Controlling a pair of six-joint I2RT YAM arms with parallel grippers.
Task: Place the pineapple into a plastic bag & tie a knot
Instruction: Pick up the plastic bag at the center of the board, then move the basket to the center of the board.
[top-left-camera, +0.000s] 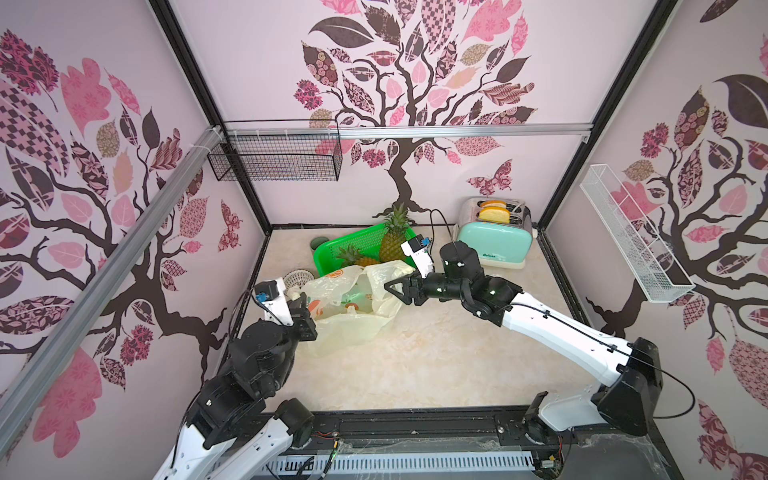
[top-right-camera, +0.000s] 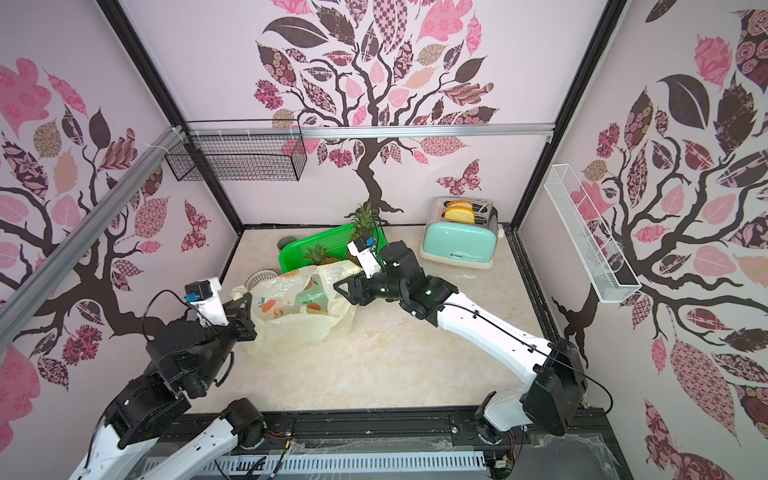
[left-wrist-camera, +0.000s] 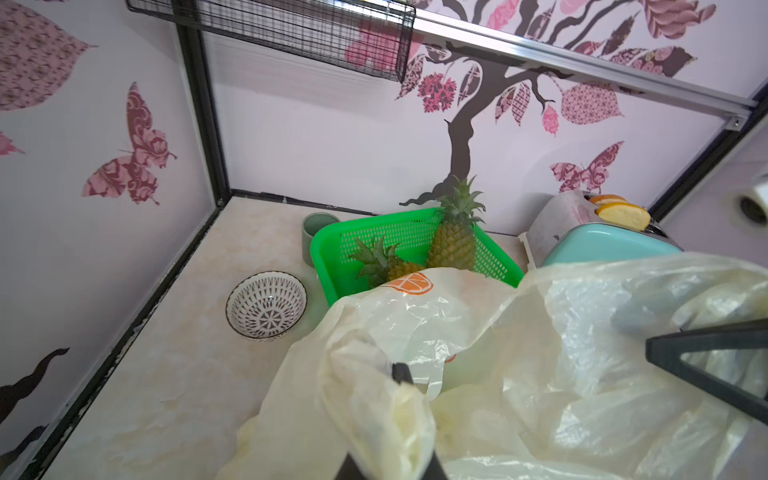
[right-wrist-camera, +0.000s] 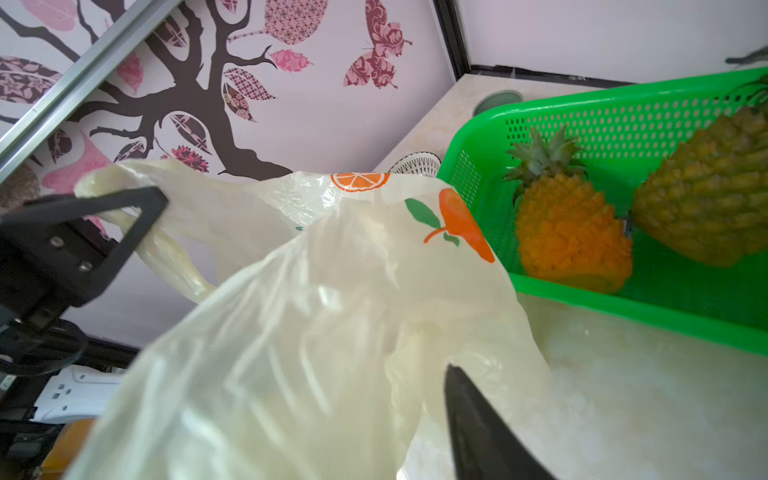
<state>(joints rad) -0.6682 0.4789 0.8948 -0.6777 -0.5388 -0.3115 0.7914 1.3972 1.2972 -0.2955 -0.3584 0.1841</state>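
The pale-yellow plastic bag (top-left-camera: 353, 309) with orange prints is held up crumpled and open above the table between my two arms. My left gripper (top-left-camera: 301, 302) is shut on one twisted handle strap (right-wrist-camera: 166, 253) at the bag's left side. My right gripper (top-left-camera: 392, 286) is at the bag's right edge with its jaws apart. Film drapes over one finger, and only the other finger (right-wrist-camera: 478, 424) shows in the right wrist view. Two pineapples sit in the green basket (top-left-camera: 328, 259) just behind the bag, a large one (top-left-camera: 392, 243) upright and a small one (top-left-camera: 362, 260) lying down. No knot is in view.
A mint toaster (top-left-camera: 496, 243) with bread stands at the back right. A patterned bowl (top-left-camera: 297, 278) and a grey-green cup (top-left-camera: 320, 245) sit left of the basket near the left wall. Wire baskets (top-left-camera: 276, 160) hang on the walls above.
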